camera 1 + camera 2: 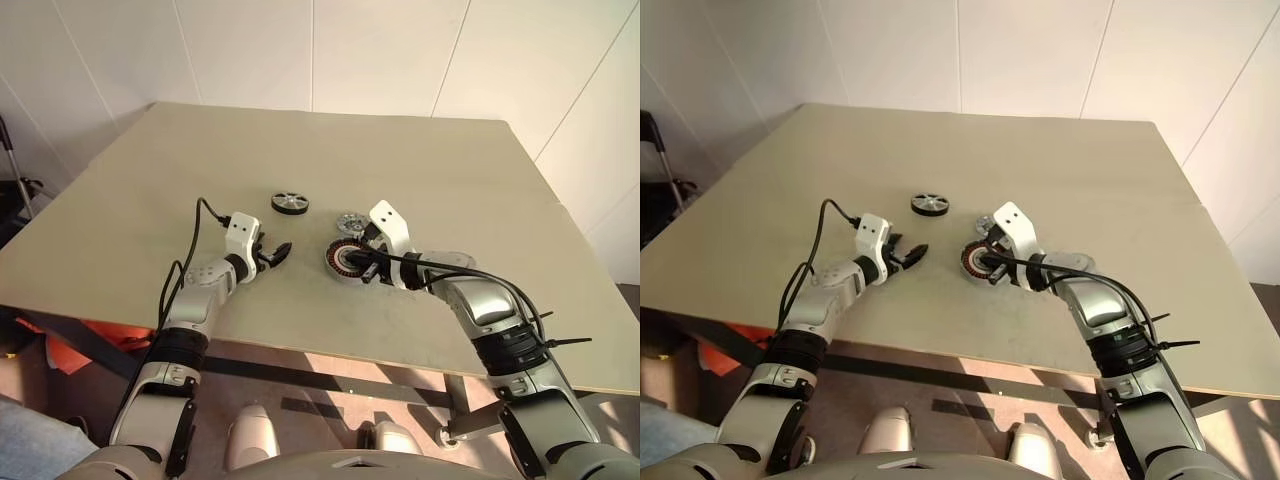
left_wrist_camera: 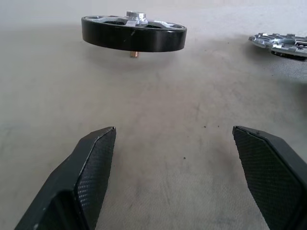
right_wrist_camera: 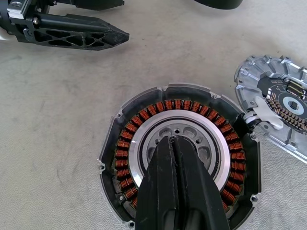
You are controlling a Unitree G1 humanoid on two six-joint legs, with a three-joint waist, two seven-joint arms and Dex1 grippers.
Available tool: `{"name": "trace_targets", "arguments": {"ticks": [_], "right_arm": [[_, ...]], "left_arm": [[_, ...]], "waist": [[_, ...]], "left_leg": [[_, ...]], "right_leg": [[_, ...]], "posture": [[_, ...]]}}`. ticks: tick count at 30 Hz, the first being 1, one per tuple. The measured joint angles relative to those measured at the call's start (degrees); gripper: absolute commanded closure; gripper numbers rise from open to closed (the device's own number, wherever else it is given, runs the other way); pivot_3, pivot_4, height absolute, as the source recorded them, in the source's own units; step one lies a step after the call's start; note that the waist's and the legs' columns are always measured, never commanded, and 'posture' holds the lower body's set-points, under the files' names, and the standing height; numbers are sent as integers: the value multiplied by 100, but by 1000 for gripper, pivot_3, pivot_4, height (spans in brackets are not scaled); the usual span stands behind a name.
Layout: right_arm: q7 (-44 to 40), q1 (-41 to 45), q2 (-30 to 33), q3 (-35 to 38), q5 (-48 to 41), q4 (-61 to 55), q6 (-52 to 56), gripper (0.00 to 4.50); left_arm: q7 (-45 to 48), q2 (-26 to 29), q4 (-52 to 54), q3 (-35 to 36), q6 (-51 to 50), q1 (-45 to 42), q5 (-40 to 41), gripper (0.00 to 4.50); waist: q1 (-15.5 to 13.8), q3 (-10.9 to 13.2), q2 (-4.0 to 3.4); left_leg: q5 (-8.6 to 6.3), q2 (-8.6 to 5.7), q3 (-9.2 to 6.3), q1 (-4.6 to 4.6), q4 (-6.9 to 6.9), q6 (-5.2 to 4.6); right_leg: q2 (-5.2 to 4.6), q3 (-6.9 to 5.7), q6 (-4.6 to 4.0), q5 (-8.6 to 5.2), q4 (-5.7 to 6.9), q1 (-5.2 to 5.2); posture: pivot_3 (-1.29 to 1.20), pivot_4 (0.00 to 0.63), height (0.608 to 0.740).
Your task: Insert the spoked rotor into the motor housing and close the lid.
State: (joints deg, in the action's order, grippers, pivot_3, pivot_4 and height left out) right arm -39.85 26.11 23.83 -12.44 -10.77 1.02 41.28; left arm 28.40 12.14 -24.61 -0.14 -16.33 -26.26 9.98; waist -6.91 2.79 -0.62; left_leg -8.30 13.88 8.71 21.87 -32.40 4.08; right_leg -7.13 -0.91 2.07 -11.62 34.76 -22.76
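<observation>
Copper-red windings ring the motor housing point(image 3: 180, 160), which lies on the beige counter point(image 1: 420, 160) directly under the right pincer point(image 3: 176, 140). The two black fingers of this pincer are pressed together, with nothing between them, and their tips are seen over the silver centre of the housing. Just behind the housing, the lid point(image 3: 280, 103) lies flat on the counter. The left pincer is held wide apart and grasps nothing; the spoked rotor point(image 2: 133, 32) lies ahead of its fingertips, well apart from them. In the left wrist view a small copper-coloured stub is seen under the rotor, which the head views do not show. The right wrist view gives the circuit board inside the lid.
</observation>
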Motion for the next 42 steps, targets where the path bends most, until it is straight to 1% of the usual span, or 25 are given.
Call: {"name": "trace_targets", "arguments": {"ticks": [3,8,12,15,20,28,31,34,39,42], "right_arm": [[21,142,11,14,4,87,69,4459],[42,487,82,307,-73,-12,194,4459],[81,687,95,477,-120,-297,300,4459],[91,695,90,504,-146,-350,338,4459],[125,693,92,506,-160,-355,398,4459],[141,693,89,505,-184,-359,416,4459],[154,692,91,506,-187,-368,422,4459],[205,692,103,509,-189,-369,435,4500],[283,691,112,523,-198,-370,450,4500],[328,691,133,557,-201,-370,452,4500]], "left_arm": [[-8,4,-4,6,1,0,0,388],[-154,-25,-134,112,-2,-75,21,388],[-414,-195,-335,415,-93,-252,192,388],[-804,-467,-829,1033,-330,-690,665,388],[-1146,-684,-1715,1956,-574,-1437,1392,388],[-1142,-990,-3307,2625,-597,-2556,1954,388],[-1180,-1033,-3861,2996,-595,-2854,2223,388],[-1321,-1021,-4248,3348,-475,-3027,2436,969],[-1624,-1015,-4632,3824,-239,-3091,2719,2746],[-1721,-1012,-4700,3947,-171,-3138,2804,3797]], "waist": [[-2,1,-1],[-6,1,-1],[-9,1,-1],[-13,2,0],[-23,3,1],[-57,10,11],[-57,10,11],[-58,11,12],[-76,12,13],[-89,13,14]], "left_leg": [[0,0,0,6,-2,1],[1,0,-2,15,0,2],[10,1,-1,18,3,18],[10,0,-1,16,0,17],[11,-1,-2,16,-3,18],[13,-4,-4,29,0,21],[13,-3,-4,25,0,21],[14,-3,-4,23,1,23],[14,-5,-8,24,-1,23],[14,-5,-11,24,-1,23]], "right_leg": [[0,0,0,1,0,-3],[2,-1,-1,1,1,-14],[3,-1,-2,1,-2,-17],[3,0,-2,1,1,-16],[3,1,-2,2,2,-13],[1,-3,-2,2,-8,-16],[1,-2,-2,2,-7,-16],[1,-2,-2,2,-5,-15],[-1,-5,-1,2,-6,-12],[-1,-8,-1,2,-6,-9]], "posture": [[0,0,740],[0,0,740],[0,0,740],[0,0,740],[0,0,740],[0,0,740],[0,0,740],[0,0,740],[0,0,740],[0,0,740]]}}
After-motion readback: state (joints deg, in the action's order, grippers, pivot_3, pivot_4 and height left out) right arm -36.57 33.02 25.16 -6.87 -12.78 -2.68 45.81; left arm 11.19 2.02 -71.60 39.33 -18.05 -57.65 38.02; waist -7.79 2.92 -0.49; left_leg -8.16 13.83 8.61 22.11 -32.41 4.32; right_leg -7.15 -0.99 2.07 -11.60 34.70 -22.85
